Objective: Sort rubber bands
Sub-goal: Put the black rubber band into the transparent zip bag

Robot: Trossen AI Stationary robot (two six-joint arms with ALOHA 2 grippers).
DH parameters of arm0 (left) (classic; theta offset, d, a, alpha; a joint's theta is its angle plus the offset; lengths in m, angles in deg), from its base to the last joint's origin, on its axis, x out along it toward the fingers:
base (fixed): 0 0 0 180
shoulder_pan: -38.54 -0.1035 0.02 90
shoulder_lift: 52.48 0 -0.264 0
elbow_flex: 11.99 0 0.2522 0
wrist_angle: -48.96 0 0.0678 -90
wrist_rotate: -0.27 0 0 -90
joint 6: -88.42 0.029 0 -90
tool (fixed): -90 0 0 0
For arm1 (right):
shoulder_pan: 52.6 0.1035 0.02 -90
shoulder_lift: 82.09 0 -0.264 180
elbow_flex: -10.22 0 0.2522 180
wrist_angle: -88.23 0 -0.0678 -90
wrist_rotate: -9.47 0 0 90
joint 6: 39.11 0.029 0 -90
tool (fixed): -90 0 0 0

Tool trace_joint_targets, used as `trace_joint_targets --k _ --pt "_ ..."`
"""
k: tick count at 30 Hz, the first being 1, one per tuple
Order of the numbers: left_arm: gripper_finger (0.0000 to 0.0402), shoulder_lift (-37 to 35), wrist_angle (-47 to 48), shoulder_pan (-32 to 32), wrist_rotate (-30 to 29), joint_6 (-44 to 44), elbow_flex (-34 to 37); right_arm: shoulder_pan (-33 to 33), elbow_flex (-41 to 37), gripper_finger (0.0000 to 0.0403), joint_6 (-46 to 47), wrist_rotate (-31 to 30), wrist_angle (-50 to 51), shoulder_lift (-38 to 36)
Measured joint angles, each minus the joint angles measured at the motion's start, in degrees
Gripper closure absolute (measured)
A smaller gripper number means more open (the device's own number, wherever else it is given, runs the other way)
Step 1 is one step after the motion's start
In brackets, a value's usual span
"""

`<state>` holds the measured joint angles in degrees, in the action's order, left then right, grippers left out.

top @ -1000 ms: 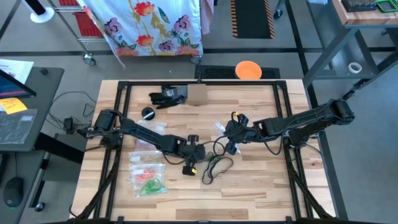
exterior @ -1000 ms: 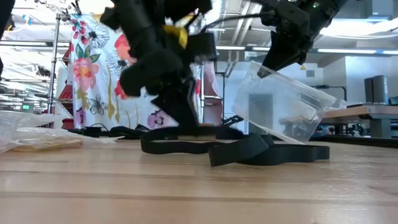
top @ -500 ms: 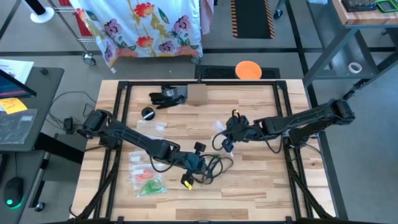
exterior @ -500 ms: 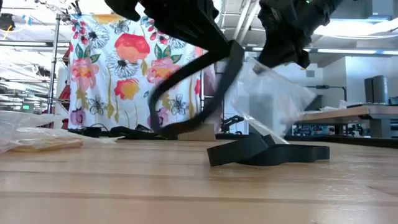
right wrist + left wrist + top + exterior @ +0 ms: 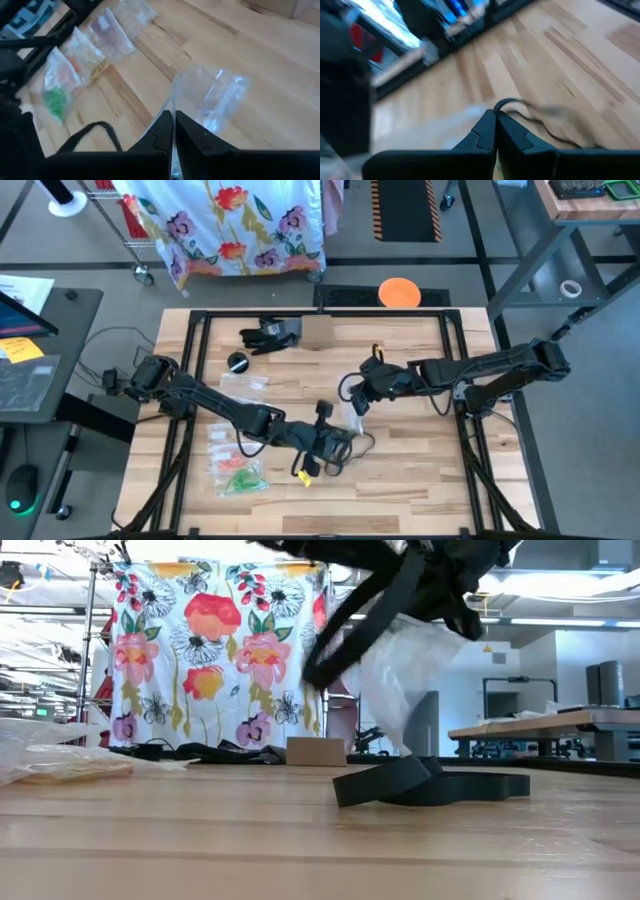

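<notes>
my right gripper (image 5: 172, 131) hangs above the middle of the wooden table (image 5: 420, 470), fingers pressed together on the top edge of a clear plastic bag (image 5: 210, 100). the bag hangs down from my fingertips, empty as far as i can tell, its lower end near the boards.

my left gripper (image 5: 495, 123) reaches in just beside the right one, on the side nearer the table's front edge, fingers pressed together on a black band (image 5: 540, 117). that is one of the rubber bands, a wide dark loop. from table height it shows as a dark strip lifted off the wood (image 5: 355, 625), next to the hanging bag.

more black bands (image 5: 430, 783) lie in a loose heap on the table below my two grippers.

further out past my left gripper, toward that arm's base, three filled bags (image 5: 235, 455) lie flat on the wood, one with green bands (image 5: 55, 97), one with orange, one reddish. well beyond both grippers, at the far edge, sit a small cardboard box (image 5: 317, 331) and a black glove (image 5: 268, 335).
</notes>
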<state>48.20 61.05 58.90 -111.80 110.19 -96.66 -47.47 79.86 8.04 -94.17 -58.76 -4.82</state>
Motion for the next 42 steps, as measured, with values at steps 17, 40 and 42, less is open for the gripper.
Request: trace_joint_targets --k 17,40,42 --pt "0.0401 0.0 -8.4 -0.1 -7.1 1.7 0.0 0.1 0.0 0.0388 -3.9 0.1 -3.1 0.0" --pt "0.0401 0.0 -20.3 -7.8 27.5 6.5 3.6 0.5 0.0 0.0388 -10.6 11.9 -8.3 4.5" --pt "0.0401 0.0 -19.8 -7.5 28.6 7.6 3.6 0.2 0.0 0.0388 -11.9 14.9 -9.5 5.3"
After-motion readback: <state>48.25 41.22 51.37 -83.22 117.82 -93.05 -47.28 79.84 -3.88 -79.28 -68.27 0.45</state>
